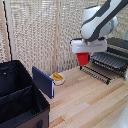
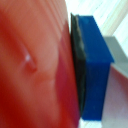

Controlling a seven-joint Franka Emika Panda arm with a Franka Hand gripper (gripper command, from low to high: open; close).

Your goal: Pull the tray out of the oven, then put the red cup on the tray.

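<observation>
The red cup [image 1: 82, 59] hangs in the air, and my gripper [image 1: 83, 54] is shut on it from above. It is level with the near end of the tray [image 1: 106, 64], toward the exterior view's left of it. The tray is a dark wire rack sticking out of the black oven [image 1: 120, 46] at the exterior view's right edge. In the wrist view the red cup [image 2: 35, 65] fills most of the picture, with a blue finger pad [image 2: 95, 65] pressed against its side. The other finger is hidden.
A large black open case [image 1: 17, 95] fills the exterior view's lower left. A blue upright board [image 1: 43, 81] stands beside it, and a small white bowl with yellow contents [image 1: 58, 78] sits behind the board. A slatted screen [image 1: 40, 30] closes the back of the wooden table [image 1: 85, 100].
</observation>
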